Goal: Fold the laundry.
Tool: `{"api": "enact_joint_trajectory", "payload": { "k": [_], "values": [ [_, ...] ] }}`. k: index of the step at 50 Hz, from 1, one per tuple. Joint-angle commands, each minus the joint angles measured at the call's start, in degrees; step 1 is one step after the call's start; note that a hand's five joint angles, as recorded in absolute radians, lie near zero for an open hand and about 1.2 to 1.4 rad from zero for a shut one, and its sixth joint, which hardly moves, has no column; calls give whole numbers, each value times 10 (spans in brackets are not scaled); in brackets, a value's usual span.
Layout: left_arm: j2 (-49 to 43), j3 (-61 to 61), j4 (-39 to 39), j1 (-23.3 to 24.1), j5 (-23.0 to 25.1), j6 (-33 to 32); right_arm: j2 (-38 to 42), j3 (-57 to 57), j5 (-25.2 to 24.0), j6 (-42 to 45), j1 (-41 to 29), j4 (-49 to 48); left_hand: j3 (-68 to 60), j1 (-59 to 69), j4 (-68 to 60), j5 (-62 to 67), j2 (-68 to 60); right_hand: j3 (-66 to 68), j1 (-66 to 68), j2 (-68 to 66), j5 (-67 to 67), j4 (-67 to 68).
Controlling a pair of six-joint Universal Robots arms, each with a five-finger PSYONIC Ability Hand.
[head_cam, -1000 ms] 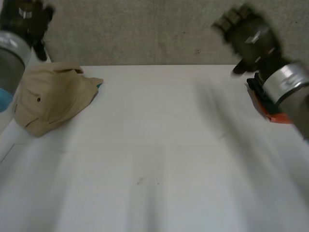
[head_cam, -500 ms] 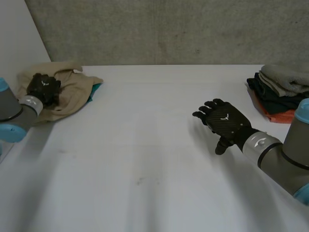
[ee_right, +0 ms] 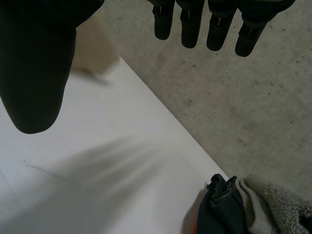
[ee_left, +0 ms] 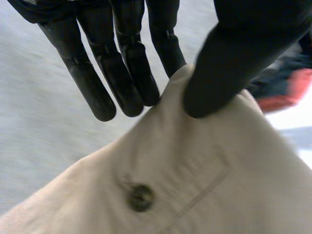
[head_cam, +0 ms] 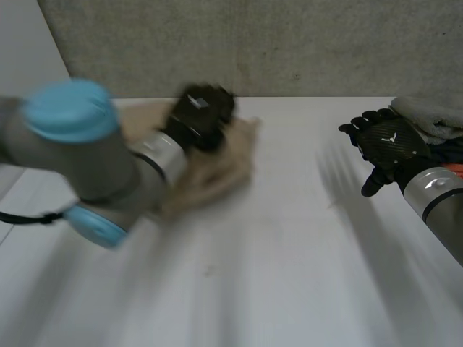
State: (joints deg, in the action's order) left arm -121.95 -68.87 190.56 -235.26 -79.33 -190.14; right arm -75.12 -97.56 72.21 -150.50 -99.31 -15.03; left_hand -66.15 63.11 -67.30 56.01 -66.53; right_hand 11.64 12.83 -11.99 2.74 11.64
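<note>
A beige garment (head_cam: 217,173) with a dark button (ee_left: 140,196) hangs from my left hand above the white table (head_cam: 289,275), left of the middle. My left hand (head_cam: 202,116) is on its far edge. In the left wrist view the thumb (ee_left: 219,73) and the fingers (ee_left: 122,73) pinch a fold of the beige cloth (ee_left: 195,175) between them. My right hand (head_cam: 387,144) hovers over the table's right side with fingers spread and nothing in it. Its straight fingers (ee_right: 187,24) point at the wall, and the beige garment (ee_right: 92,53) shows far off beyond its thumb.
A pile of folded clothes (head_cam: 434,119) sits at the table's far right edge, just behind my right hand, with a grey towel (ee_right: 278,209) on top. A grey concrete wall (head_cam: 253,43) stands behind the table. My left arm (head_cam: 79,159) stretches across the table's left half.
My left hand has closed on the beige garment and swept it from the far left corner towards the middle. My right hand has pulled back to the right, towards the pile.
</note>
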Motion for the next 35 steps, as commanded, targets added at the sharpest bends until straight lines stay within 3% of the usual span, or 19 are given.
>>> {"api": "enact_joint_trajectory", "payload": {
  "k": [1,4,7,13,17,21,24,27,31,35],
  "values": [
    [-136,54,-65,79,-2,-6,1,-3,1,-11,-1,6,417,-387,428,-416,421,-16,-28,20,-27,-16],
    [-112,57,-97,84,-3,-6,2,-4,1,-13,-3,7,527,-497,538,-526,531,-16,-28,20,-27,-16],
    [-62,51,-99,75,-7,-6,2,-4,1,-16,-4,7,529,-499,541,-528,533,-16,-28,20,-27,-16],
    [59,8,-94,8,-18,-7,1,0,1,-32,-11,46,531,-500,542,-529,535,-16,-28,20,-27,-16],
    [99,-14,-86,-66,-16,-8,2,5,1,-84,-60,104,529,-499,541,-528,533,-16,-28,20,-27,-16],
    [76,-8,-86,-141,-10,-23,5,2,-1,-135,-103,125,521,-490,532,-519,525,-16,-28,20,-27,-16],
    [18,13,-96,-192,0,-82,12,-7,-3,-148,-148,116,521,-490,532,-519,524,-16,-28,20,-27,-16],
    [-55,37,-124,-232,10,-197,38,-6,0,-146,-208,81,516,-485,527,-514,519,-16,-28,20,-27,-16],
    [-115,50,-164,-252,13,-292,91,7,20,-142,-266,13,497,-467,509,-496,501,34,23,-31,23,34],
    [-138,58,-176,-255,14,-301,127,25,39,-118,-282,-24,492,-462,504,-491,496,116,104,-112,105,116]
  ]
}}
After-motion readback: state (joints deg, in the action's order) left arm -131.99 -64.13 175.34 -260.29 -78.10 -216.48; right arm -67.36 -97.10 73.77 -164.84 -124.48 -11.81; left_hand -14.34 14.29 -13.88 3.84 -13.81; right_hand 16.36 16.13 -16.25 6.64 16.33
